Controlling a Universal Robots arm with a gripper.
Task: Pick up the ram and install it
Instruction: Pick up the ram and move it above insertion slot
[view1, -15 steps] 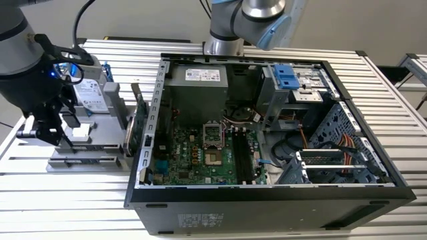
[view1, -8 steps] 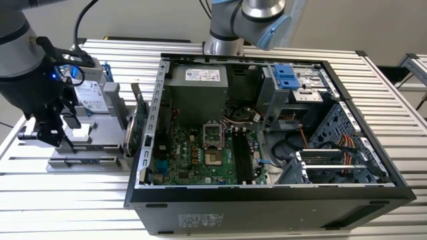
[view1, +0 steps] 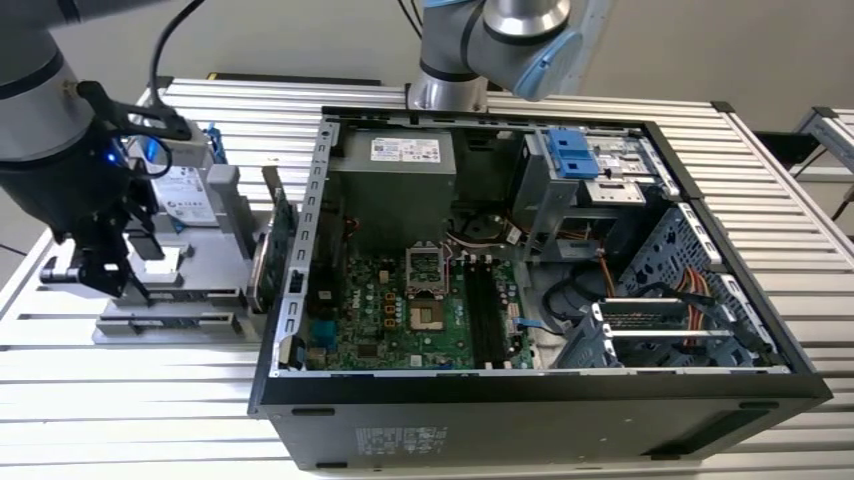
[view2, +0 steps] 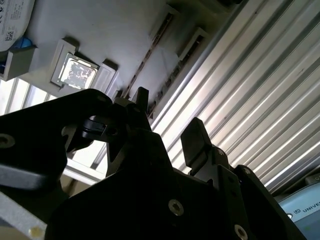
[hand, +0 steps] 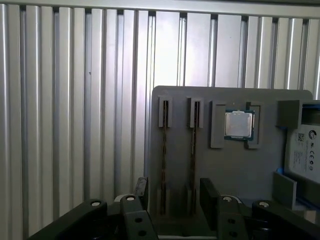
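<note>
1. Gripper: fingers apart, holding nothing, close above the gray holder, far over on the exterior view's left.
2. Ram: standing on edge in a holder slot.
3. Long side lined up with the gap between the fingers.

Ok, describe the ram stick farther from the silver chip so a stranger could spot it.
Beside the open computer case lies a grey holder. Two thin sticks stand on edge in its narrow slots. This ram is the one by the holder's edge; the other stick stands between it and the square silver chip.
</note>
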